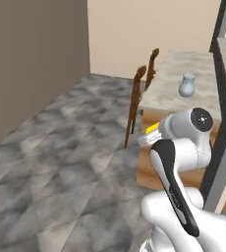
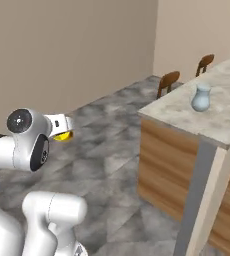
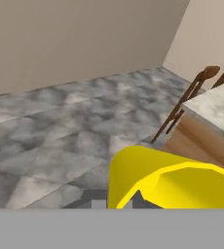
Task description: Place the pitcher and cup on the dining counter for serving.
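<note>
1. Floor (image 1: pixel 61 162) of grey marbled tile lies wide and bare between the wall (image 1: pixel 31 64) and the tabletop (image 2: pixel 222 112), leaving open room on the arm's side.
2. Tabletop is long and raised, with a wood-panelled side; its near corner edge faces the arm, and two chairs (image 1: pixel 140 93) stand at its far side.
3. Pitcher (image 2: pixel 201 97) stands upright on the tabletop, back from the edge, well apart from the hand.
4. Hand (image 2: pixel 63 126) is clamped on the cup (image 3: pixel 167 180), held in the air over the floor, short of the tabletop.
</note>
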